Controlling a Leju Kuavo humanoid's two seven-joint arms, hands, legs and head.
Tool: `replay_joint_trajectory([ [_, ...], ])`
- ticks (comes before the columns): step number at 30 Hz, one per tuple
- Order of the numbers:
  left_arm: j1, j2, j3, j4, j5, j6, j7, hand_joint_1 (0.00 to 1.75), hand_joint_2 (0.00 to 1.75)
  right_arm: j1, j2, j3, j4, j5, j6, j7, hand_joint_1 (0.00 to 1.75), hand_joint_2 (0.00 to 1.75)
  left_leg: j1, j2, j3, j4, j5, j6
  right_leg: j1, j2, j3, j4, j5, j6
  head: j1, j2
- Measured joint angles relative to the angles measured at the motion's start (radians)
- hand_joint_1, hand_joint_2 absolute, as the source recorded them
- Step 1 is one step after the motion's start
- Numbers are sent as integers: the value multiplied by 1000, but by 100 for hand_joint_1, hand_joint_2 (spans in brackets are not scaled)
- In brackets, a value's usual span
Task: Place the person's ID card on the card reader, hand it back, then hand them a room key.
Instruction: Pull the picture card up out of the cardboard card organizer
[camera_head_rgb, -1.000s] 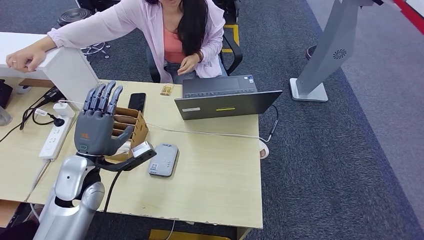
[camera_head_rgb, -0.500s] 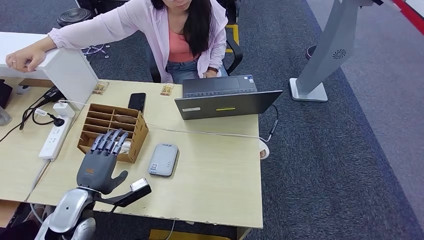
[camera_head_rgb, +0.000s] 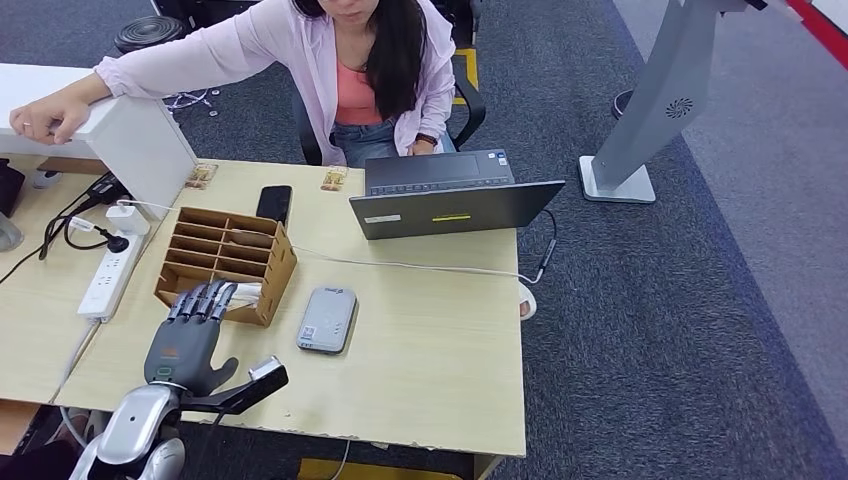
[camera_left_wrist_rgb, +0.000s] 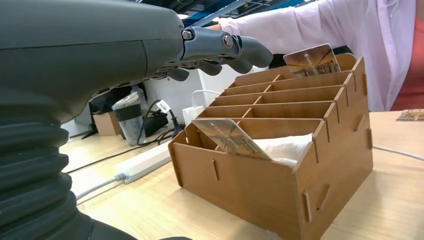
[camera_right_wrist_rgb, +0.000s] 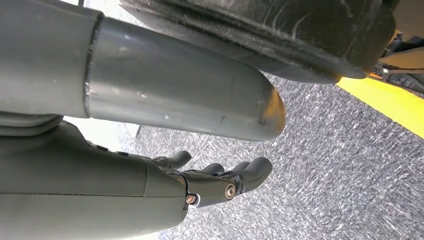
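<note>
From the head view, the left hand (camera_head_rgb: 185, 342) hovers low over the near edge of the pale wood-grain desk (camera_head_rgb: 430, 350), back upward, its dark fingers (camera_head_rgb: 205, 300) stretched forward and slightly apart, holding nothing; their tips reach the front of a brown slotted card organiser (camera_head_rgb: 228, 250). Just right of the organiser lies the card reader (camera_head_rgb: 327, 319), a flat, rounded grey slab with a small label, nothing on top of it. Behind it a thin white cable crosses the desk towards an open grey laptop (camera_head_rgb: 440, 195), and a black phone (camera_head_rgb: 274, 204) lies near the far edge. A white power strip (camera_head_rgb: 112, 270) sits on the neighbouring desk to the left. A person in a pale pink jacket (camera_head_rgb: 300, 60) sits across the desk.

The left wrist view brings out the organiser's make: thin laser-cut board joined with tabs and slots, in stepped rows. A printed room key card (camera_left_wrist_rgb: 231, 138) leans tilted in the nearest row beside crumpled white paper, and a second card (camera_left_wrist_rgb: 310, 60) stands in the back row. The hand's fingers (camera_left_wrist_rgb: 235, 47) hang above the box, touching nothing.

The right wrist view shows the right hand (camera_right_wrist_rgb: 200, 185) hanging over speckled grey carpet (camera_right_wrist_rgb: 325, 165) with a yellow stripe, its smooth dark fingers loosely extended and empty.

I cannot tell where the ID card is.
</note>
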Motion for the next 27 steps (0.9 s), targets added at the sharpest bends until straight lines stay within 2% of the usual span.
replay_joint_trajectory([
  [13,-13,-13,62,47,-11,10,9,0,175,0,0,0,0,21,10,1,0,0,0,0,0,0,0,0,0,0,0,0,0,0,0,0],
  [27,-22,-23,72,69,-11,13,9,0,175,0,0,0,0,22,10,1,0,0,0,0,0,0,0,0,0,0,0,0,0,0,0,0],
])
